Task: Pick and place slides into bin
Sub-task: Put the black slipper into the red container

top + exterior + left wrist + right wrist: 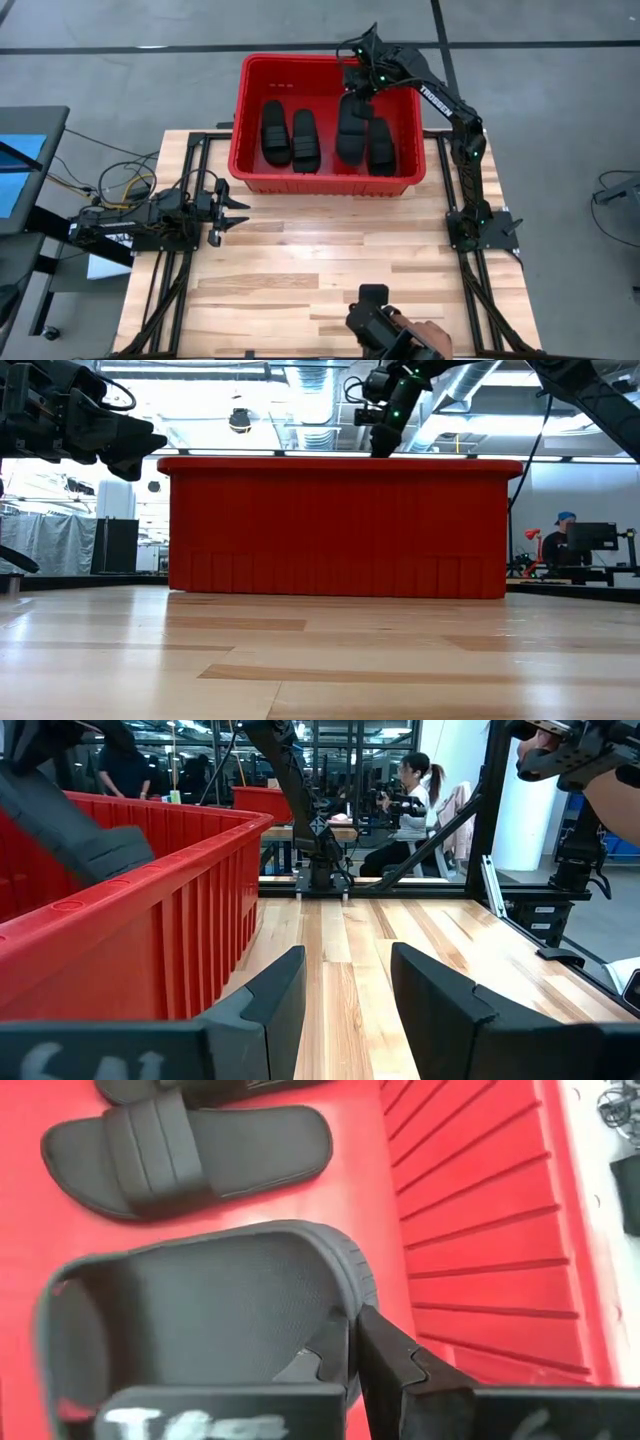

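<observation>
We see all four slides (325,135) inside the bin (248,70) at upper centre; the right gripper (354,88), jaws pinching the third slide's (351,128) rim, may drag it out if raised unopened, while the left gripper (236,210) waits open at lower left.

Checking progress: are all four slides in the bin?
Yes. All four slides lie inside the bin; the right gripper pinches one's edge.

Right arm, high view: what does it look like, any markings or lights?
The right arm is dark and jointed, with white lettering along its upper link, small green lights at several joints and black cable loops near the wrist. Its right gripper has matte black, angular fingers.
</observation>
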`<state>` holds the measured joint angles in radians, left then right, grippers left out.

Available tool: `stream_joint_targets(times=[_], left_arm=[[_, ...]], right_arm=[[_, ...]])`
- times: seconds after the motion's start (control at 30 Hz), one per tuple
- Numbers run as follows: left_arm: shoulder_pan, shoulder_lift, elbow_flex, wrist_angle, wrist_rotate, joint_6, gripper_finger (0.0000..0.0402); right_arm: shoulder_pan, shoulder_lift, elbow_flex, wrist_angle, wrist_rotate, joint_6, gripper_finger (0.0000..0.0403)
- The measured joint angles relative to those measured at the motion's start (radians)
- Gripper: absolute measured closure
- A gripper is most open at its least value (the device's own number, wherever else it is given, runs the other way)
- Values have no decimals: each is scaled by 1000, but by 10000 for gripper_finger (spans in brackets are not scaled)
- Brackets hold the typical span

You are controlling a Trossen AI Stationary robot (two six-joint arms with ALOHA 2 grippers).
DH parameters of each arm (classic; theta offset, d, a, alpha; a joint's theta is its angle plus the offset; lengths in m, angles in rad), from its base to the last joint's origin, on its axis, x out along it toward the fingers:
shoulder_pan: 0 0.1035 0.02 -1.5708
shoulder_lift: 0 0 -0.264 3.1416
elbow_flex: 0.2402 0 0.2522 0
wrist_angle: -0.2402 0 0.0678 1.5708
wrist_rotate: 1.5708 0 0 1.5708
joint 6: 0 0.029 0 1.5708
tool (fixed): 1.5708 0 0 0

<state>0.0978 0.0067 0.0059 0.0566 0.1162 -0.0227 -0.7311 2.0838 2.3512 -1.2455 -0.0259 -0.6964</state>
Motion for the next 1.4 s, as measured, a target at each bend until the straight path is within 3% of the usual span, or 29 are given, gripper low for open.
stream_joint_targets(times=[1.4], left_arm=[[0,0,0,0,0,0,262]], right_arm=[[-2,0,0,-18,-29,-2,403]])
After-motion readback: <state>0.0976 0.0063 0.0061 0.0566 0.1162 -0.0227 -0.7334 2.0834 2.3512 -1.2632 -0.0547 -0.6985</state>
